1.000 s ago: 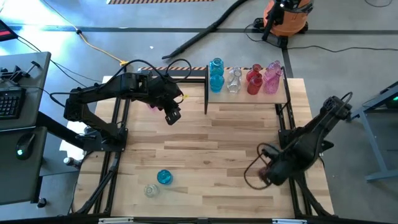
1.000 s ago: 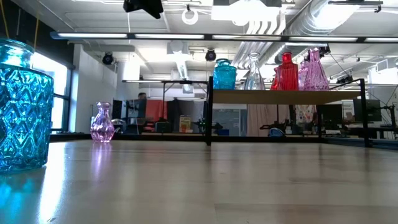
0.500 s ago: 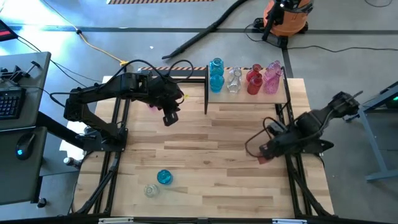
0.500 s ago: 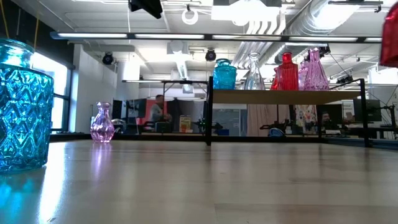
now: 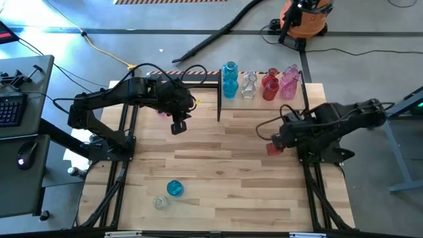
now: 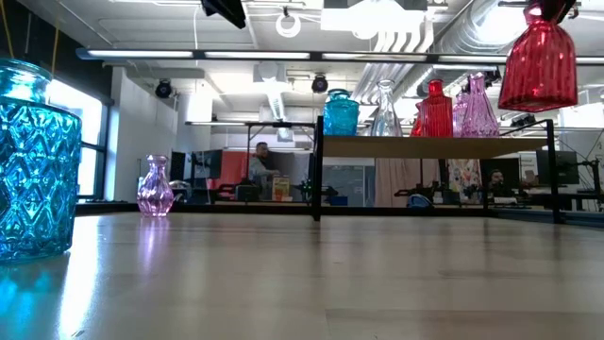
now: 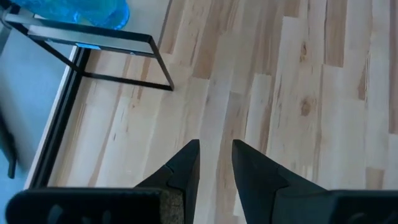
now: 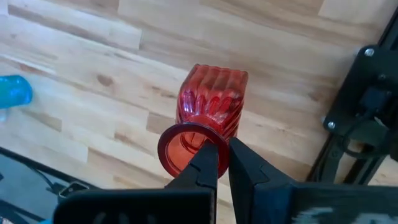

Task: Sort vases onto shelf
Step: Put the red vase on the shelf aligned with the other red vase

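- From above, my right jaws [image 5: 286, 141] hang over the counter's [image 5: 225, 165] right half, clamped on a red vase [image 5: 272, 149] held clear of the wood, in front of the shelf [image 5: 264, 100].
- My left jaws [image 5: 177, 127] hover over the far left part of the counter, just left of the shelf's black upright, holding nothing; a pink vase [image 5: 160, 111] shows beside that arm.
- On the shelf stand blue vases [image 5: 229, 79], a clear one [image 5: 248, 86], red ones [image 5: 269, 86] and pink ones [image 5: 289, 82] in a row from left to right.
- Near the front left edge a blue vase [image 5: 174, 188] and a clear vase [image 5: 160, 203] sit close together.
- At counter height, the red vase [image 6: 539, 64] hangs in the air at upper right, higher than the shelf [image 6: 434, 144], its base downward.
- The shelf carries blue [image 6: 341, 112], clear [image 6: 385, 109], red [image 6: 434, 110] and pink [image 6: 477, 109] vases; the pink vase [image 6: 155, 187] stands alone on the counter at left, and the blue one [image 6: 36, 161] looms close by.
- Past my left fingers [image 7: 183, 169], a narrow gap shows between them with only bare planks beyond, plus a black frame [image 7: 112, 59] and a bit of blue glass [image 7: 93, 11].
- Past my right fingers [image 8: 208, 163], I pinch the red vase's [image 8: 208, 102] rim, its ribbed body pointing away toward the planks; a blue vase [image 8: 13, 91] lies farther off.
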Controlling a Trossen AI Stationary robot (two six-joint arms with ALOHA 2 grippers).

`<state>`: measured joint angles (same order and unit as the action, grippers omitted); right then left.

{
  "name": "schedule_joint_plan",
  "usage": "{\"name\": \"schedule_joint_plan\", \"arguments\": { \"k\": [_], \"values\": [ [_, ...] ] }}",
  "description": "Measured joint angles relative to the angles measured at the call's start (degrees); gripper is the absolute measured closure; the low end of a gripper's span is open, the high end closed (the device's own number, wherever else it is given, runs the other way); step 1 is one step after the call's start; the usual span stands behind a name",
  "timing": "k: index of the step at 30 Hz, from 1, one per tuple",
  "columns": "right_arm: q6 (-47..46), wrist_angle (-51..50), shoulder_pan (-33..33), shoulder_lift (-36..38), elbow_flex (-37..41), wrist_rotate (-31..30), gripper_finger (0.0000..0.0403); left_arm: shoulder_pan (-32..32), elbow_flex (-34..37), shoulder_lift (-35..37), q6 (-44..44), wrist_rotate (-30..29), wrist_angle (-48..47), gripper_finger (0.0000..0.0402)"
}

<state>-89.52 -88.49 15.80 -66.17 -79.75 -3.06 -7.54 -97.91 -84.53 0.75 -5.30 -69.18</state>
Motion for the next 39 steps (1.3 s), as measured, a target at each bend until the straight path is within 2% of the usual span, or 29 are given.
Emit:
{"name": "schedule_joint_plan", "arguments": {
  "k": [8, 15, 28, 39],
  "values": [
    [6.08, 0.07, -7.67, 0.28, 0.0, 0.01, 0.0403, 0.01, 0.0, 0.0, -1.65, -0.02, 0.03, 0.0316],
    [15.61, 1.46, -15.29, 0.28, 0.0, 1.34, 0.0403, 0.0, 0.0, 0.0, -2.92, -0.02, 0.08, 0.0316],
    [37.33, 2.65, -33.96, 0.28, 0.0, 5.6, 0.0403, -2.71, 0.0, 0.0, 0.67, 0.02, 0.08, 0.0316],
    [49.33, 5.68, -48.03, 0.14, 0.0, 9.17, 0.0403, -4.82, 0.0, 0.0, 2.06, 0.0, 0.1, 0.0316]
  ]
}}
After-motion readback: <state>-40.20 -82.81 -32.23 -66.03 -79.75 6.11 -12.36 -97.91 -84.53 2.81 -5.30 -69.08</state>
